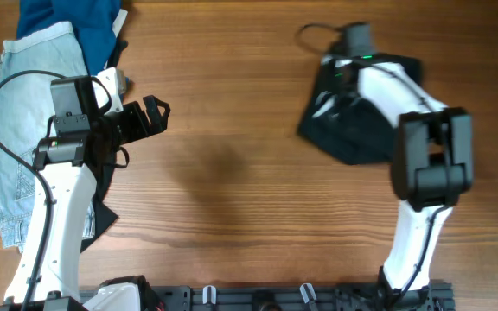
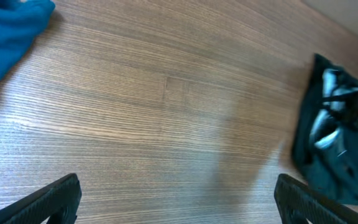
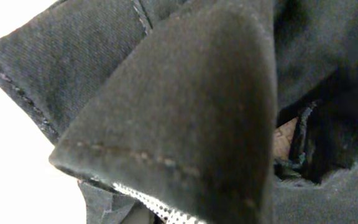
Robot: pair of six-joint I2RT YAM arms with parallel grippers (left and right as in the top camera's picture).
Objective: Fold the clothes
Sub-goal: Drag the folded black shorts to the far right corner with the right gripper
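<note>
The black shorts (image 1: pixel 357 134) are sliding across the table in a dark bundle, well to the right of the pale denim shorts (image 1: pixel 24 138) — a stitched hem is filling the right wrist view. The right gripper (image 1: pixel 337 86) is bending down over them, pinching fabric. The left gripper (image 1: pixel 159 117) is hovering just beside the denim, jaws spread wide.

Overhead: soft, even light on the table (image 1: pixel 258 104); one faint, blurred shadow (image 1: pixel 223 164) lies at its centre, and the black shorts (image 1: pixel 344 138) show little detail. My left wrist view: wood grain is crisp mid-frame, while the shorts at the right edge smear and my fingers (image 2: pixel 55 196) sit dark and soft in the bottom corners. My right wrist view: cloth fills the frame, the near fold unfocused, the left background blown out white.
</note>
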